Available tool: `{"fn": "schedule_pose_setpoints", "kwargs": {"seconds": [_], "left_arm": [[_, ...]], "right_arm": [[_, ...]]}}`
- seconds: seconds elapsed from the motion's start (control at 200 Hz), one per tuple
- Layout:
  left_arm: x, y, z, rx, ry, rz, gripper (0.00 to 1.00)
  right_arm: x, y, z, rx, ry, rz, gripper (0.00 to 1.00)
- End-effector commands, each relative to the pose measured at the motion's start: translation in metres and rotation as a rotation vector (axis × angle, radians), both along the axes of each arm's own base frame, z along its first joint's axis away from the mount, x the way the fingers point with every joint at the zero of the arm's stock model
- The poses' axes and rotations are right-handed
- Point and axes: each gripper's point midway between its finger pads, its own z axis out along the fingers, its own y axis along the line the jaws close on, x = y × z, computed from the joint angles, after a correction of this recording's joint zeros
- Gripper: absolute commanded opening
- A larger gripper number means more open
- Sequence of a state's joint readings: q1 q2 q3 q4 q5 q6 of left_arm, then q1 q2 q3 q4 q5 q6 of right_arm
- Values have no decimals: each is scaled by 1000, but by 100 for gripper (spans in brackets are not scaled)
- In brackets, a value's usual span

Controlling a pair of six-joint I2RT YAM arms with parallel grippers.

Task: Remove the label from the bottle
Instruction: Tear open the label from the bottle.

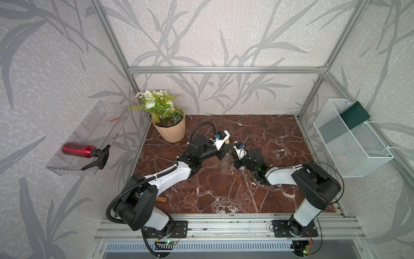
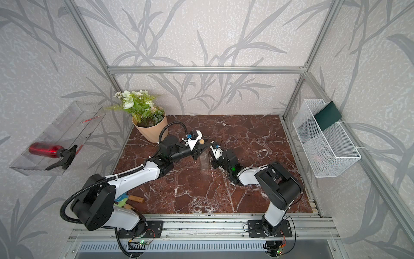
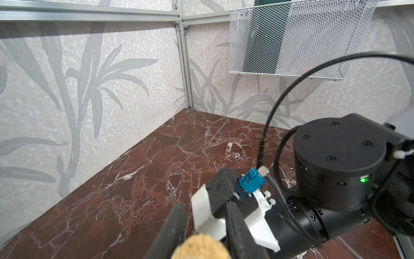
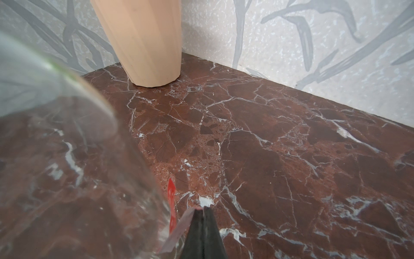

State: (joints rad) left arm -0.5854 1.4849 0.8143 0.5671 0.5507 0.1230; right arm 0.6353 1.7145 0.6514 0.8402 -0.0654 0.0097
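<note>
Nearest the front rail point(image 1: 224, 225), a pair of wooden-handled tools point(image 2: 135, 198) lies on the counter point(image 1: 224, 192) by the left arm's base, clear of the working area.

Mid-counter, the two arms meet at the bottle point(image 1: 225, 160). It is roughly upright, and its clear body is barely visible in both top views. I cannot tell whether its base rests on the counter. The left end effector point(image 3: 203, 215) comes in from the side and is clamped around the neck, its dark fingers point(image 3: 172, 226) flanking the cork point(image 3: 201, 247). This looks like a bracing hold, meant to stop the light glass tipping or sliding while the other arm pulls.

The right end effector point(image 4: 202, 215) sits low beside the bottle's wall, jaws pressed together on a raised flap of the label point(image 4: 179, 226). The label is right at those tips. One end is pinched, and the rest runs back to the glass, where a red strip appears to cling. The peel seems begun but not finished. A pull away from the glass, against the left arm's hold, looks sensible.

Farther back, the plant pot point(image 1: 170, 131) stands in the rear corner, well apart. On the side walls hang a clear tray point(image 1: 100, 116) holding the red spray bottle point(image 1: 76, 149) and a white mesh basket point(image 1: 358, 148).
</note>
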Motion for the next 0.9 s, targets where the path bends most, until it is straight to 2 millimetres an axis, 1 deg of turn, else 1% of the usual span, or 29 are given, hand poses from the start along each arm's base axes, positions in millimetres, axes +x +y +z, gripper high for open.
{"fn": "schedule_pose_setpoints", "kwargs": {"seconds": [0.0, 0.485, 0.895], "left_arm": [[-95, 46, -205, 431, 681, -61, 0], [-95, 46, -205, 429, 681, -63, 0], [-95, 46, -206, 430, 684, -61, 0]], "right_arm": [[20, -9, 10, 12, -36, -68, 0], [36, -18, 8, 7, -38, -105, 0], [45, -19, 9, 19, -42, -105, 0]]}}
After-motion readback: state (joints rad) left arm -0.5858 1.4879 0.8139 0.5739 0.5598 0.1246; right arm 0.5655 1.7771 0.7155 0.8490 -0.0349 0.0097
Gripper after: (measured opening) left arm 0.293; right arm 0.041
